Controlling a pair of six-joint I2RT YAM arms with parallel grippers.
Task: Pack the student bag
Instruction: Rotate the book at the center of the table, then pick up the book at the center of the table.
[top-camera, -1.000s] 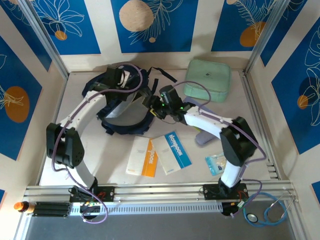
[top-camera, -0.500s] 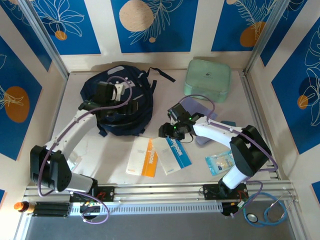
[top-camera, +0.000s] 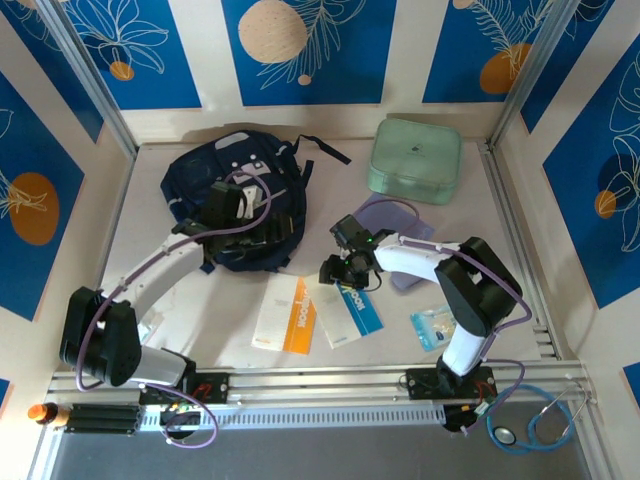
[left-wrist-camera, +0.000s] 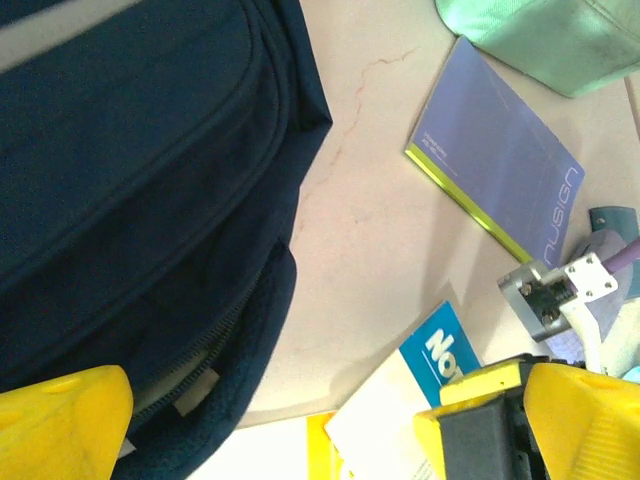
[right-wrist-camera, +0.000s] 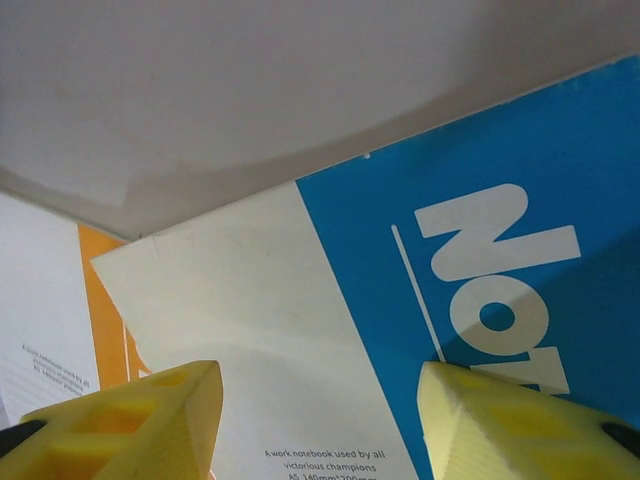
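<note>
The student bag (top-camera: 262, 165) lies flat on the back left part of the tabletop (top-camera: 140, 235), well left of the mint-green zip case (top-camera: 415, 160) in the back right corner. The left pincer (top-camera: 243, 232) hangs right over the bag's near edge. From the left wrist cam its yellow fingers (left-wrist-camera: 60, 425) are spread wide with nothing between them, and the bag (left-wrist-camera: 130, 180) takes up the left side with a zipper line running along it. Same cam also catches a lavender booklet (left-wrist-camera: 495, 165) lying flat next to the corner of the mint case (left-wrist-camera: 540, 35).

The right pincer (top-camera: 340, 270) is down low over the top end of the blue-and-white notebook (top-camera: 352, 312), which slightly overlaps an orange-and-white booklet (top-camera: 285, 315) on its left. In the right wrist view the pincer (right-wrist-camera: 320, 400) has its jaws apart, not pinching anything, with the notebook cover (right-wrist-camera: 480, 250) right below and the orange booklet (right-wrist-camera: 50, 330) poking out at the left edge. A small pale blue packet (top-camera: 435, 325) sits near the right arm's base.
</note>
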